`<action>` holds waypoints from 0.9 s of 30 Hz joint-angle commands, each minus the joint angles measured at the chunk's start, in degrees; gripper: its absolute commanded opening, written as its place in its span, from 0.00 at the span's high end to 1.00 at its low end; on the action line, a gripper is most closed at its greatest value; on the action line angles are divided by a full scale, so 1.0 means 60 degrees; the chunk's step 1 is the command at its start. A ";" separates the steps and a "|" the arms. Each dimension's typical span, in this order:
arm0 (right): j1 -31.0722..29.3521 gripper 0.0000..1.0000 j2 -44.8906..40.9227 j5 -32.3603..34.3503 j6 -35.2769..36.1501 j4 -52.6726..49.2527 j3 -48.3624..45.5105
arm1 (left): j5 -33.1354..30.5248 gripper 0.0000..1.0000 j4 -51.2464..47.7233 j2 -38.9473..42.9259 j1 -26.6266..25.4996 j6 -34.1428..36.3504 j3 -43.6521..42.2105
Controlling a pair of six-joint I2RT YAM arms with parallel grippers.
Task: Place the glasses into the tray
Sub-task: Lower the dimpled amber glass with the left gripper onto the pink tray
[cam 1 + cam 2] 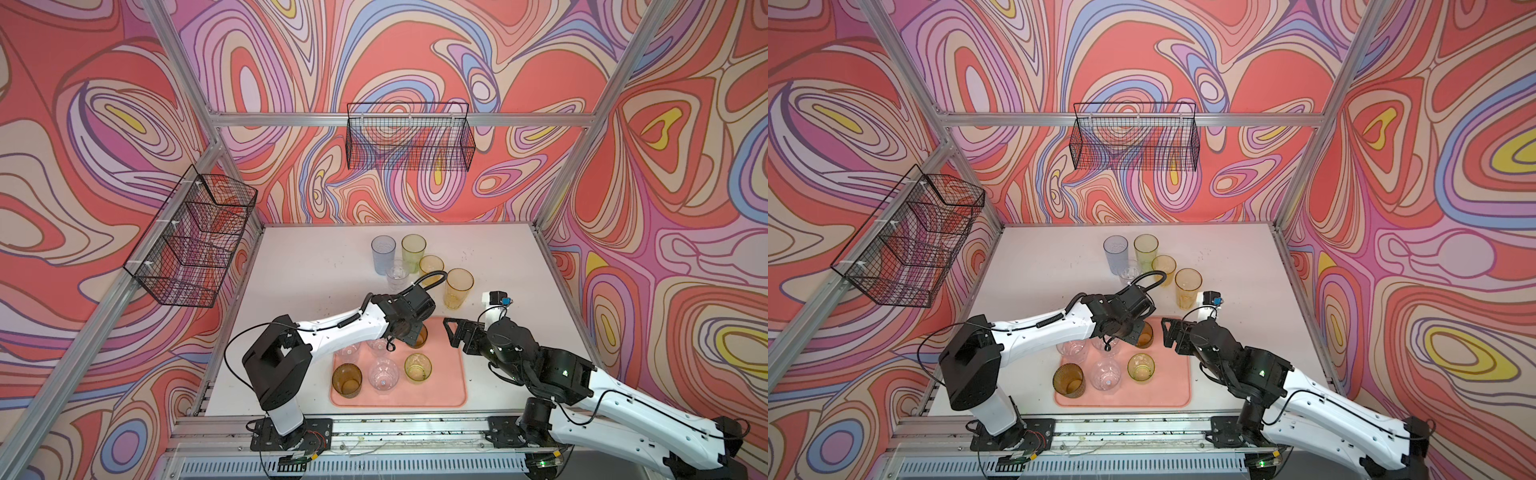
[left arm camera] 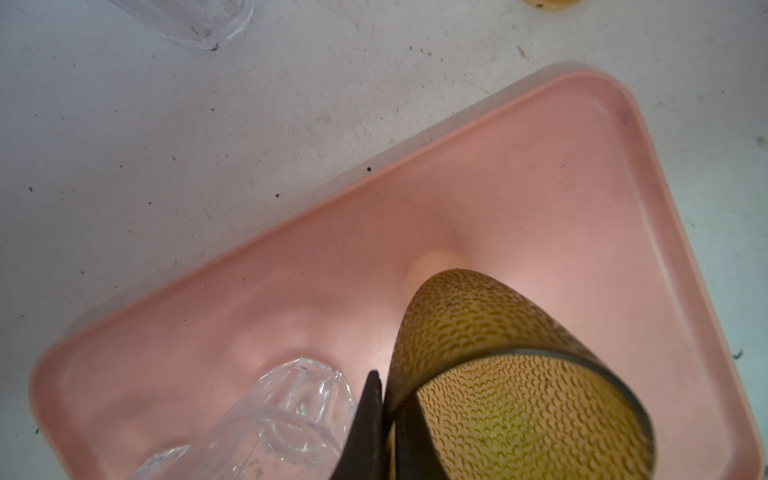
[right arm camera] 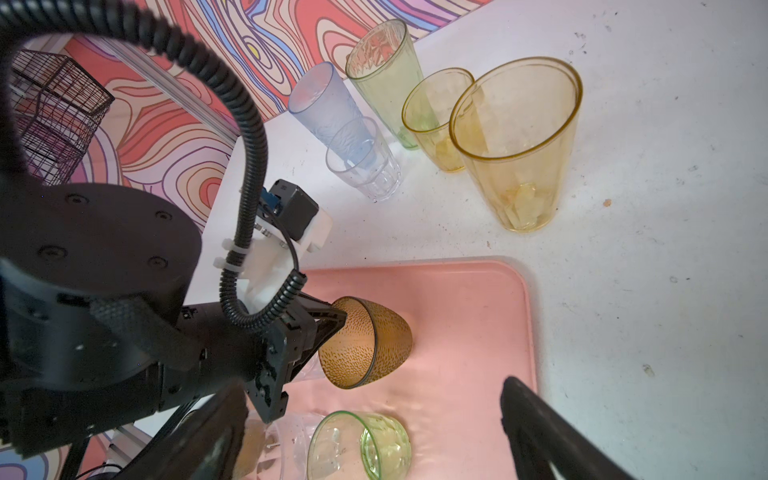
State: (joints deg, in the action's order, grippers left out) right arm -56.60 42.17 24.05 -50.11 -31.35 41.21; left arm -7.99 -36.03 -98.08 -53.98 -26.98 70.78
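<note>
My left gripper (image 1: 409, 332) (image 2: 388, 399) is shut on the rim of a short brown dotted glass (image 1: 420, 337) (image 2: 498, 374) (image 3: 365, 340). It holds the glass tilted, low over the far part of the salmon-pink tray (image 1: 449, 374) (image 2: 540, 187). On the tray stand another brown glass (image 1: 347, 380), a green one (image 1: 417, 368) (image 3: 361, 444) and clear ones (image 1: 383, 375). Behind the tray on the table are pale blue (image 1: 383, 253), yellow-green (image 1: 413, 251), yellow-orange (image 1: 431, 266), clear (image 1: 397, 276) and tall yellow (image 1: 458, 289) glasses. My right gripper (image 1: 451, 332) (image 3: 368, 392) hangs open and empty over the tray's far right corner.
Two black wire baskets hang on the walls, one at the back (image 1: 409, 137) and one on the left (image 1: 195, 241). Aluminium frame posts edge the white table (image 1: 311, 266). The two arms are close together above the tray.
</note>
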 commanded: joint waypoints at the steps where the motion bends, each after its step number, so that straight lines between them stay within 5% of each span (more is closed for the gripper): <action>1: 0.0025 0.02 -0.0012 0.0065 -0.0043 -0.0060 -0.0053 | -0.0060 1.00 -0.0241 0.0041 -0.0088 0.0029 0.0158; 27: 0.0024 0.02 0.0016 0.0166 -0.0099 -0.0149 -0.0098 | -0.0024 0.93 -0.0282 -0.0057 -0.0115 0.0059 0.0258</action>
State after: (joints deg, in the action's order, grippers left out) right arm -56.60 42.17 24.25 -50.30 -31.44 41.21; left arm -7.97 -36.47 -98.08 -53.98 -26.98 70.78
